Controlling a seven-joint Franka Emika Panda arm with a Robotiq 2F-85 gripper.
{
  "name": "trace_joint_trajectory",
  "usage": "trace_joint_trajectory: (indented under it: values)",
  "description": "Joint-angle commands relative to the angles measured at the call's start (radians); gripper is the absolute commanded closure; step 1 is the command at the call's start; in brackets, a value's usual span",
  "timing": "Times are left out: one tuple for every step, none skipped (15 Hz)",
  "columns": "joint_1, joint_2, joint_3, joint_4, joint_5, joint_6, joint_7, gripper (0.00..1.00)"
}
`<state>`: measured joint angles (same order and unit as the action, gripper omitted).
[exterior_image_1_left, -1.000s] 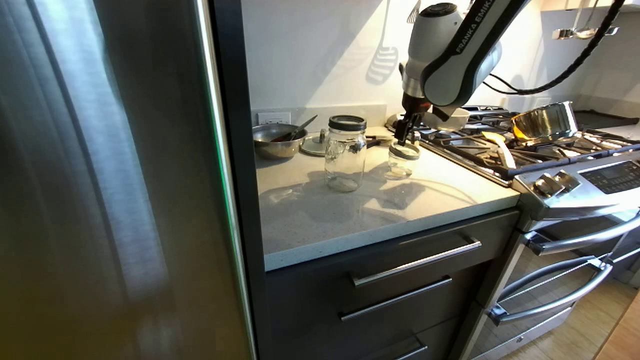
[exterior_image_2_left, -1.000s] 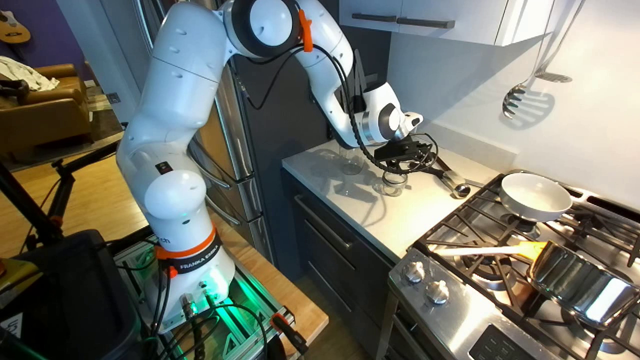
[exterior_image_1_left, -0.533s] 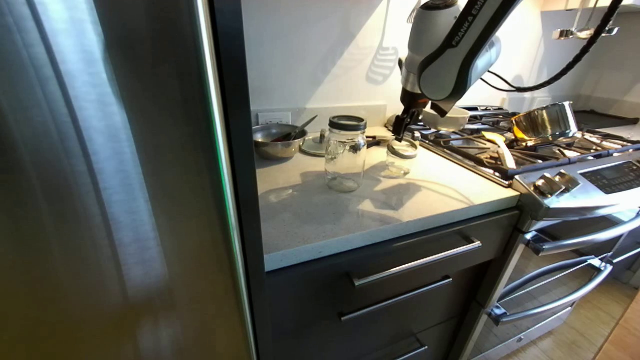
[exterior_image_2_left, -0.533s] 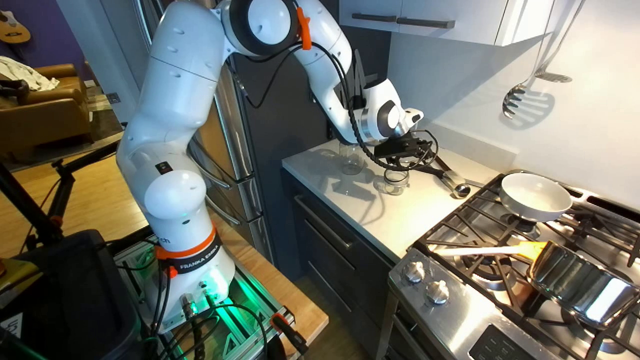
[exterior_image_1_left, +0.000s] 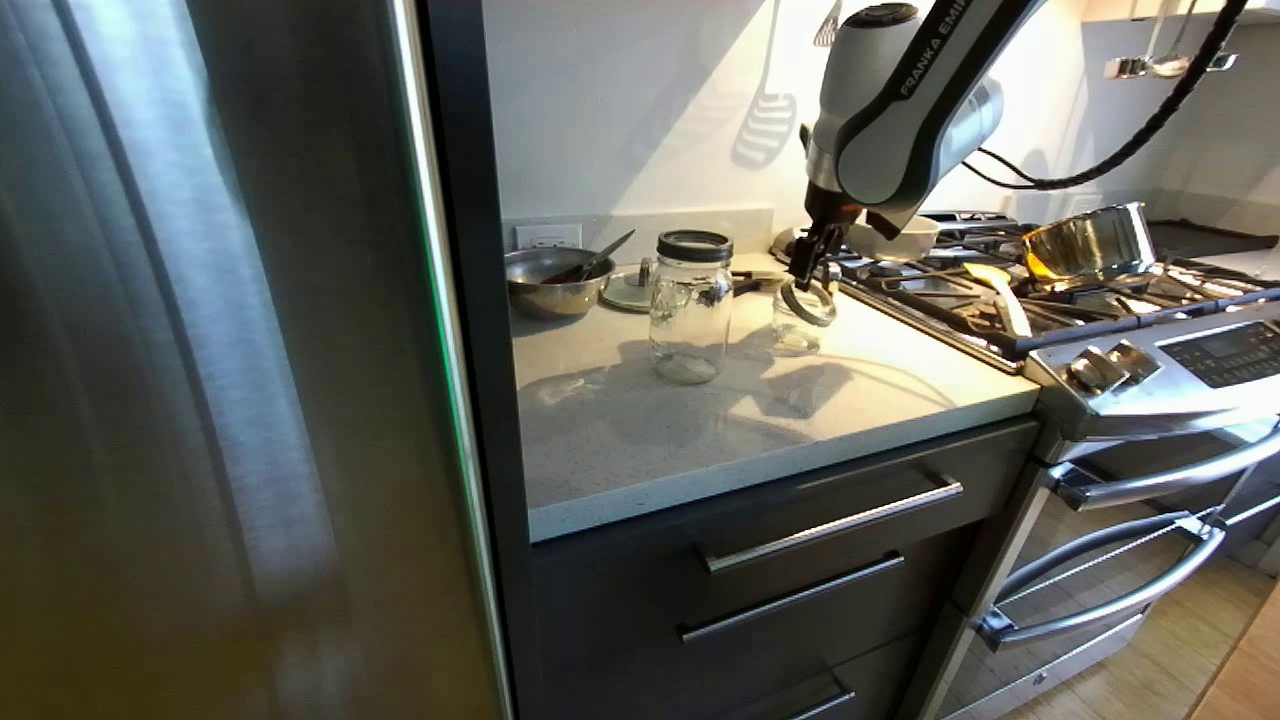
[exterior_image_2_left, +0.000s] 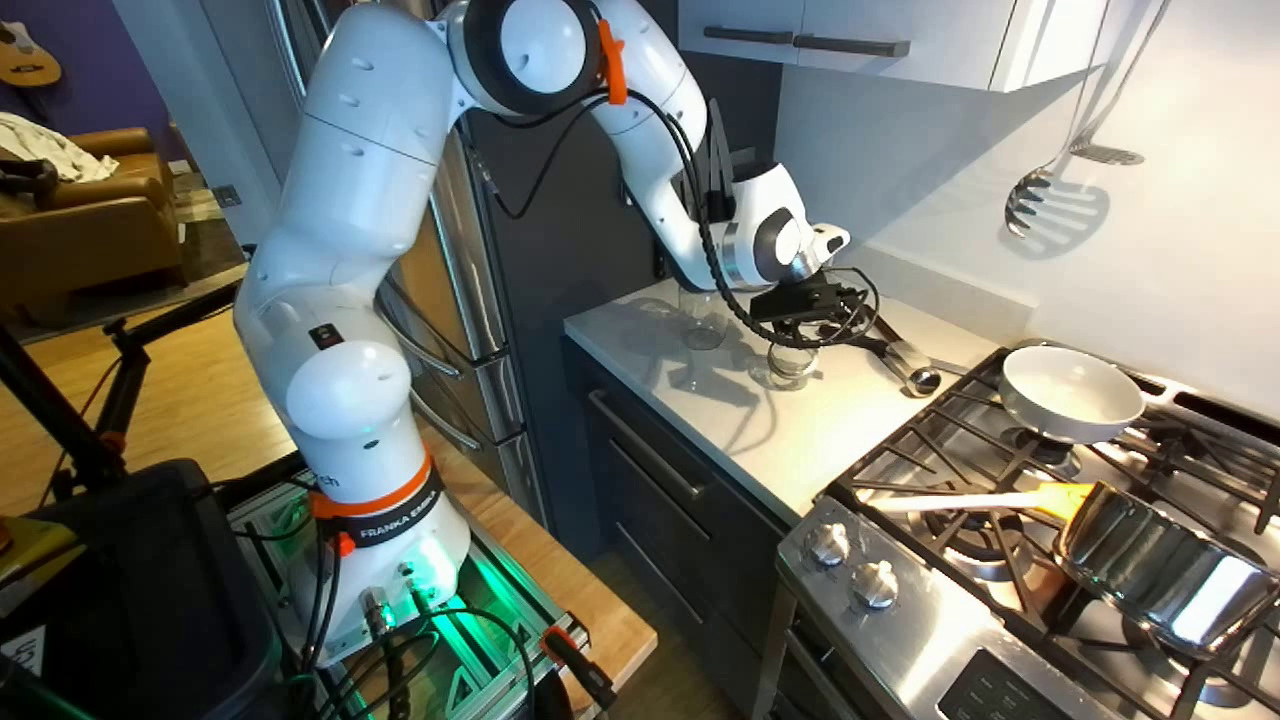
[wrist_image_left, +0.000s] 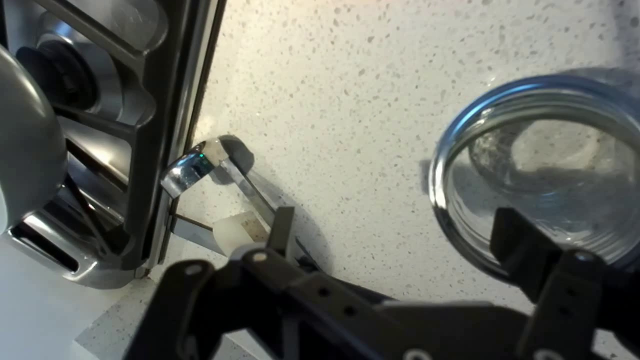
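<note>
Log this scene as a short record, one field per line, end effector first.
End effector: open, holding nothing; one finger overlaps the mouth of the small jar in the wrist view, contact unclear
Small jar: clear glass, on the counter; its top looks slanted in an exterior view
Large jar: clear glass, upright, apart from the small jar; dark band at its mouth
Also on the counter: metal bowl, lid
Stove: white bowl, tilted steel pot, yellow-headed utensil

Both exterior views: 2 clear glass jars (exterior_image_1_left: 796, 340), 2 round silver stove knobs (exterior_image_2_left: 875, 585), 3 silver bar drawer handles (exterior_image_1_left: 835, 526), 1 tilted steel pot (exterior_image_2_left: 1165, 580), right. Wrist view, bottom: 2 black fingers (wrist_image_left: 283, 229).
</note>
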<state>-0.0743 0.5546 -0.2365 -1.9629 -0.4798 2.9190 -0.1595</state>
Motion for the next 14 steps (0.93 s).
trace_joint_trajectory:
  values:
    - [-0.025, -0.003, 0.021, -0.002, 0.041, 0.009, -0.035, 0.0]
    - [-0.021, -0.003, 0.017, 0.001, 0.042, 0.016, -0.029, 0.0]
    - [-0.02, -0.001, 0.016, 0.004, 0.045, 0.018, -0.027, 0.0]
    - [-0.018, 0.0, 0.015, 0.008, 0.047, 0.023, -0.024, 0.0]
    - [-0.018, 0.0, 0.017, 0.009, 0.051, 0.029, -0.023, 0.0]
    - [-0.017, -0.001, 0.019, 0.01, 0.054, 0.034, -0.024, 0.0]
    - [-0.016, -0.001, 0.019, 0.014, 0.056, 0.037, -0.024, 0.0]
    - [-0.016, 0.001, 0.021, 0.017, 0.058, 0.04, -0.025, 0.0]
    - [-0.014, 0.003, 0.02, 0.022, 0.058, 0.038, -0.026, 0.0]
    - [-0.015, 0.005, 0.022, 0.025, 0.06, 0.039, -0.026, 0.0]
    - [-0.017, 0.007, 0.026, 0.027, 0.063, 0.041, -0.026, 0.0]
    - [-0.019, 0.008, 0.031, 0.03, 0.068, 0.043, -0.027, 0.0]
    - [-0.023, 0.01, 0.039, 0.032, 0.075, 0.041, -0.031, 0.0]
    - [-0.025, 0.012, 0.045, 0.034, 0.08, 0.042, -0.033, 0.0]
